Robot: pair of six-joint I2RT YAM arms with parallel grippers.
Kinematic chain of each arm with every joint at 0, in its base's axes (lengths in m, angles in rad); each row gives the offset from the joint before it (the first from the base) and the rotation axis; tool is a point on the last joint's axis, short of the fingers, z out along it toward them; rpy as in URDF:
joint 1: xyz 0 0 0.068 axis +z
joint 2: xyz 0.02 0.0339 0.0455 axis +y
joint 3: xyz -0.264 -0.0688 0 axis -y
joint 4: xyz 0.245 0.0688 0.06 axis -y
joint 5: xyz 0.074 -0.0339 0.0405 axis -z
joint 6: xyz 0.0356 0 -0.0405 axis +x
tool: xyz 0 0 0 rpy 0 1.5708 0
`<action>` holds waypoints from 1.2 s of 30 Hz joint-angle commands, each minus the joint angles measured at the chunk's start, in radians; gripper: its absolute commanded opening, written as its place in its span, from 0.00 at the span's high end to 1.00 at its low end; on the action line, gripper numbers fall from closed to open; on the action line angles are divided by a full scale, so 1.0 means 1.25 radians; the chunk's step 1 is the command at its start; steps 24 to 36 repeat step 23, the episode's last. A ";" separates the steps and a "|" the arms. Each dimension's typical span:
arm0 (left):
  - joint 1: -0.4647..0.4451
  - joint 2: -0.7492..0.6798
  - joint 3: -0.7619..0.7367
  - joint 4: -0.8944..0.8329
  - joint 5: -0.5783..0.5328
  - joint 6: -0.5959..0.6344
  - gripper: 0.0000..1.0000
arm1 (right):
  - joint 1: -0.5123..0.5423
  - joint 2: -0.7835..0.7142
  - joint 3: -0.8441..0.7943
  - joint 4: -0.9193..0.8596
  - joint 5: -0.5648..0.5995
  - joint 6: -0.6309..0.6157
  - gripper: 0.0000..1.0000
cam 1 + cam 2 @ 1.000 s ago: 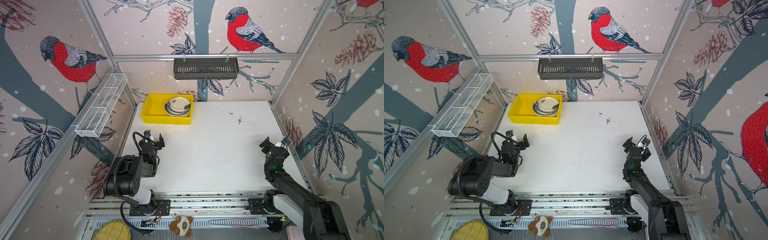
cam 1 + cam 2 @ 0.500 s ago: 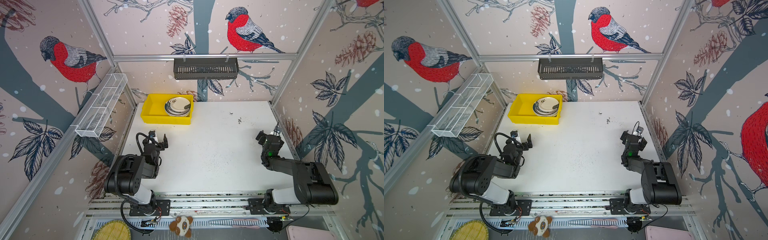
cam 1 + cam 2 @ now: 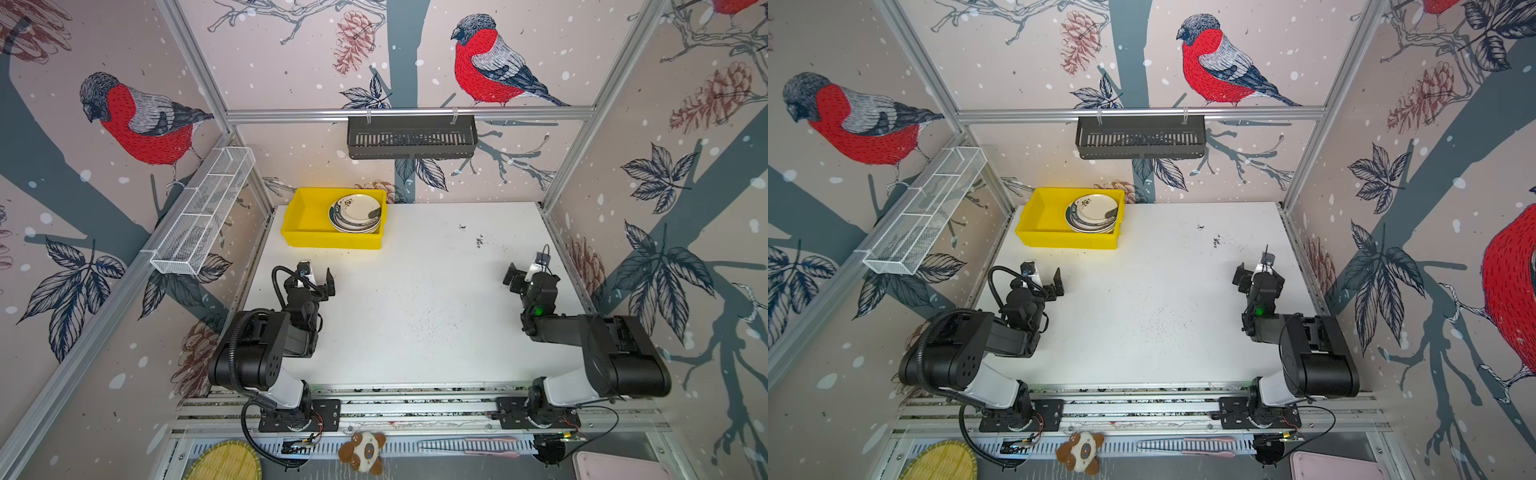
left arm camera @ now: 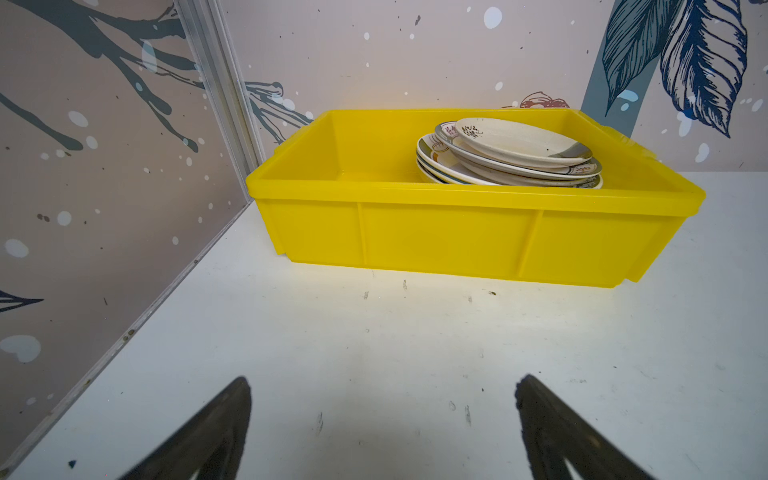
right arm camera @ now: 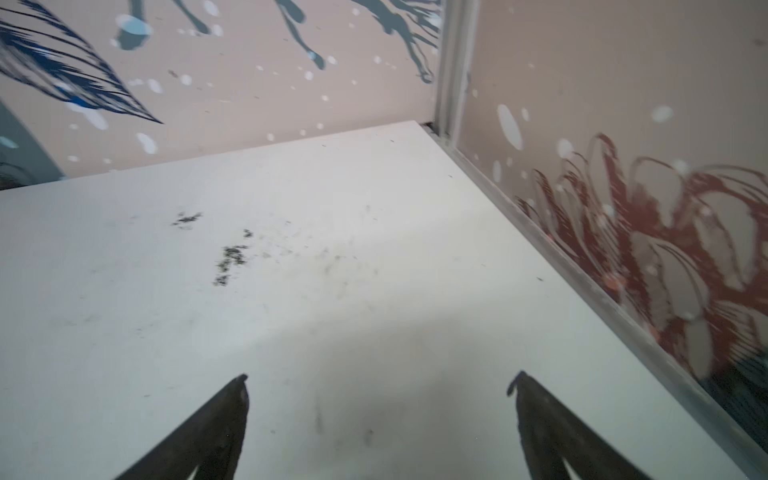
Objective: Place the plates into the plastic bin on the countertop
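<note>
Both arms are folded low at the near edge of the counter [image 3: 415,324], one on each side of the frame.

The plastic bin [image 3: 332,240] sits at the counter's far left corner, left of centre in both top views and close to the back wall. The plates [image 3: 356,211] are stacked inside it, in its right half. The top plate is cream with a small dark motif, and in the left wrist view the stack [image 4: 511,158] leans unevenly, its upper plates rising just above the bin's rim [image 4: 457,195].

The left claw [image 3: 316,276] hovers over the counter below the bin in the frame, near it but not touching it. Its jaws are spread wide and hold nothing. In the left wrist view its two dark fingertips [image 4: 237,399] stand far apart at the bottom edge with bare counter between them, pointing towards the bin.

The right claw [image 3: 524,271] is at the right side of the frame, close to the side wall, and its jaws are also gaping wide with nothing held. It faces the far right corner of the counter, where a few dark specks [image 5: 228,257] lie.

A black slotted basket [image 3: 411,139] hangs on the back wall, and a white wire basket [image 3: 203,212] on the left wall.
</note>
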 commanded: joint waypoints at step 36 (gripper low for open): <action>0.015 0.002 0.015 0.030 -0.003 -0.011 0.02 | -0.006 0.008 -0.088 0.201 0.011 -0.020 0.01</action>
